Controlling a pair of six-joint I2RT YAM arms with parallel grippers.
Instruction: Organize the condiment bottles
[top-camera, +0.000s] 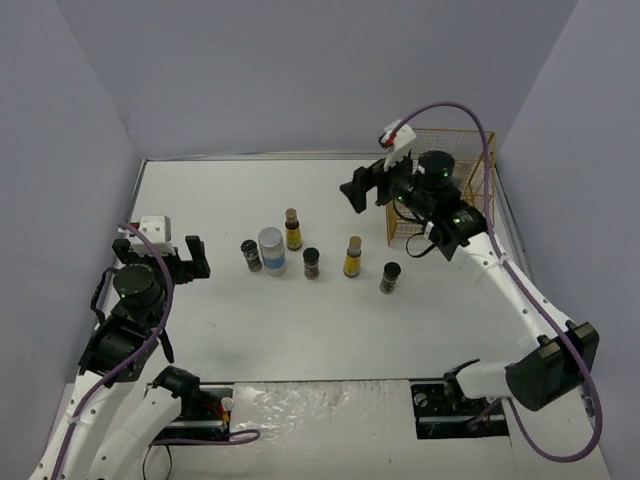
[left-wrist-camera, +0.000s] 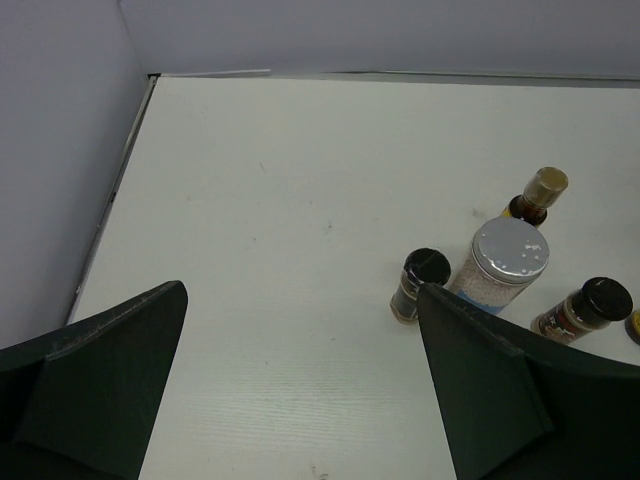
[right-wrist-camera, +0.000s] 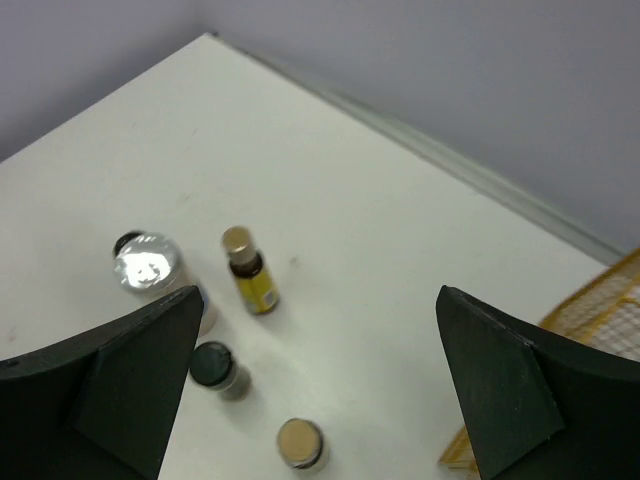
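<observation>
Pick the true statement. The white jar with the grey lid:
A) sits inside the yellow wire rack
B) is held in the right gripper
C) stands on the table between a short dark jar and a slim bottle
C: the top view shows the white jar upright on the table, flanked by a dark jar and a slim bottle.

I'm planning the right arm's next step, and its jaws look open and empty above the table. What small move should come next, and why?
Probably lower the right gripper toward the right-hand slim yellow-labelled bottle. The jaws stand open and hold nothing, that bottle stands upright and is the closest one in the row, and the yellow wire rack sits just behind the arm.
</observation>
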